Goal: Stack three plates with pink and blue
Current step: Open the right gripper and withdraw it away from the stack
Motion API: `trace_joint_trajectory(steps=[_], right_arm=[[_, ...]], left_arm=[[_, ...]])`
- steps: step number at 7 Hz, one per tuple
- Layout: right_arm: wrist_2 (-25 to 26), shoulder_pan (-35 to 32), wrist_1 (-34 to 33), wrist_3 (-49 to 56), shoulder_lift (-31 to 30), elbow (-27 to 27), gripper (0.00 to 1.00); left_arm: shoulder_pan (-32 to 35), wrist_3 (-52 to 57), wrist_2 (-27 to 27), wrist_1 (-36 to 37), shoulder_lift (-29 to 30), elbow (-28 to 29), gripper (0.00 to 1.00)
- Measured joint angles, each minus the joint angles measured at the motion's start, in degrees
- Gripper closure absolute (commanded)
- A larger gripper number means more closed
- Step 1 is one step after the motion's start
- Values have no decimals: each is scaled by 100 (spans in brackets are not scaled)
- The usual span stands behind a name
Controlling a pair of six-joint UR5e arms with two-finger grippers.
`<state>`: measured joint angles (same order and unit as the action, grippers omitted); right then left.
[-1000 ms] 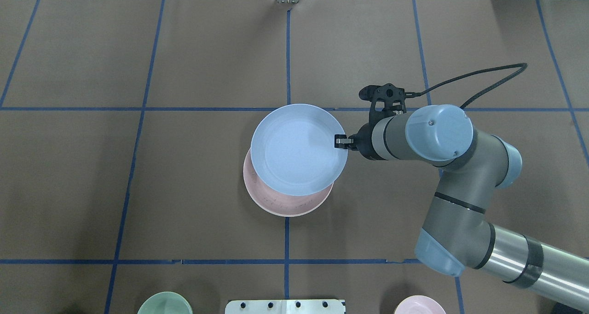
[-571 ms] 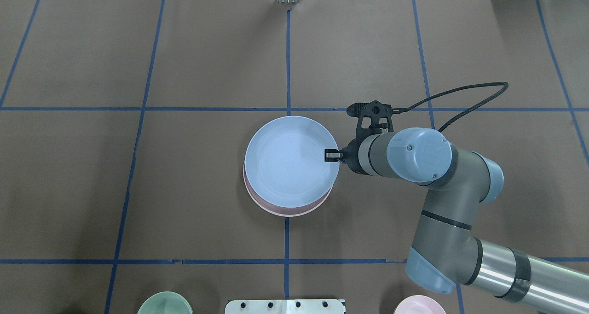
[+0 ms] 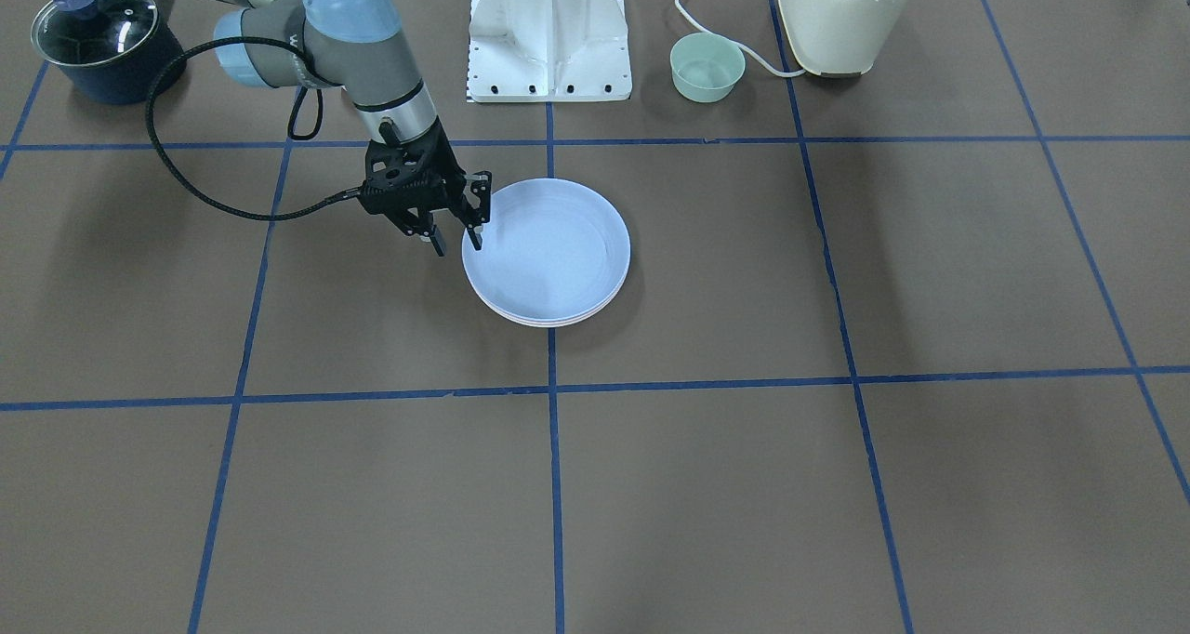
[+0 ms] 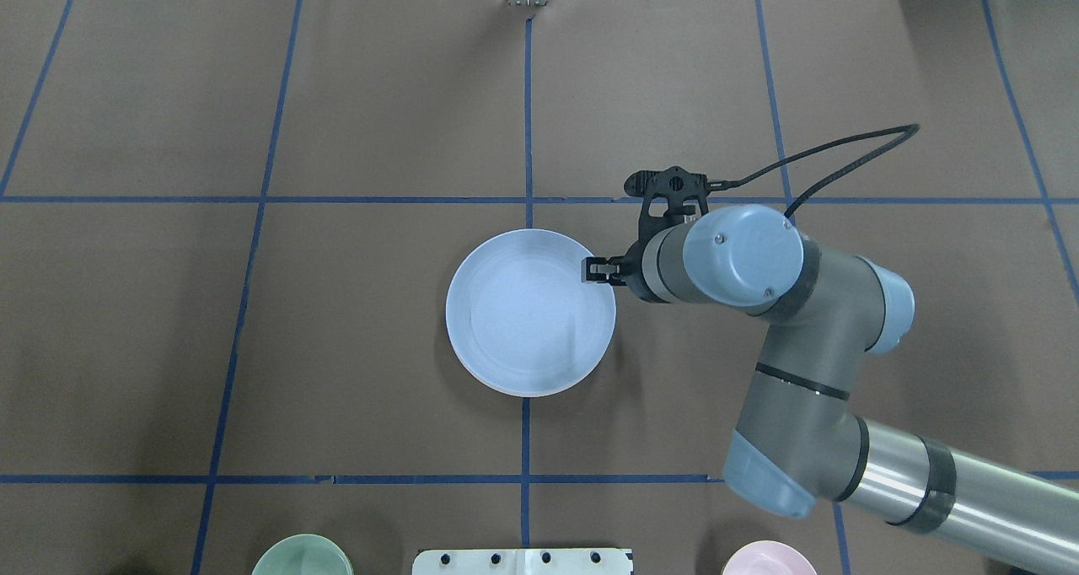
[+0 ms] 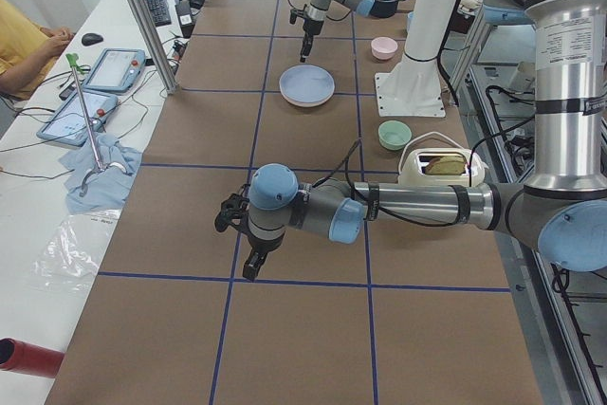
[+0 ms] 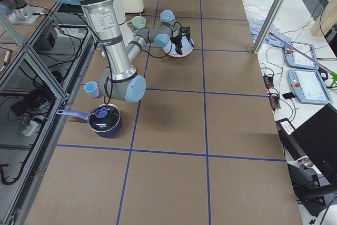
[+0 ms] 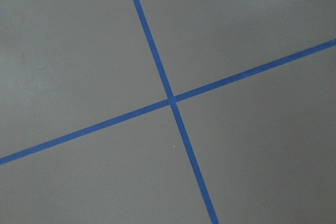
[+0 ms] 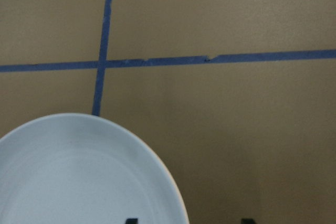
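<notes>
The pale blue plate [image 4: 530, 312] lies flat on top of a stack at the table's middle, and also shows in the front view [image 3: 550, 244]. Thin pale rims of plates under it show at its near edge [image 3: 548, 321]; I cannot tell their colours, and the pink and cream-white plates are otherwise hidden. My right gripper [image 3: 456, 244] is open, its fingers apart on either side of the blue plate's rim, as the right wrist view [image 8: 188, 221] confirms. My left gripper [image 5: 250, 266] hangs high over bare table far from the plates; I cannot tell its state.
A small mint-green bowl [image 3: 707, 67], a small pink bowl [image 4: 769, 558], a cream toaster [image 3: 841, 6] and a blue pot with a glass lid [image 3: 104, 39] stand along the robot's side. The white base mount [image 3: 548, 34] is between them.
The blue plate moved toward the robot and came down onto the pink plate, which it now covers. The right gripper went from shut on its rim to open.
</notes>
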<state>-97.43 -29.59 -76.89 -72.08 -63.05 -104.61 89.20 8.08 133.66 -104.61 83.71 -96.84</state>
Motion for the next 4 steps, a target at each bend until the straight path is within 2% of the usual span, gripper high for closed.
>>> trace_joint_trajectory(steps=[2,4], right_arm=[[-1036,-1044,-368,769,-36,18,0],[-2138,-2340,-819,2431,-296,49,0]], left_arm=[[-16,-8,-108,508,-35,-1,0],[-16,63,-321,775,-129,-37,0]])
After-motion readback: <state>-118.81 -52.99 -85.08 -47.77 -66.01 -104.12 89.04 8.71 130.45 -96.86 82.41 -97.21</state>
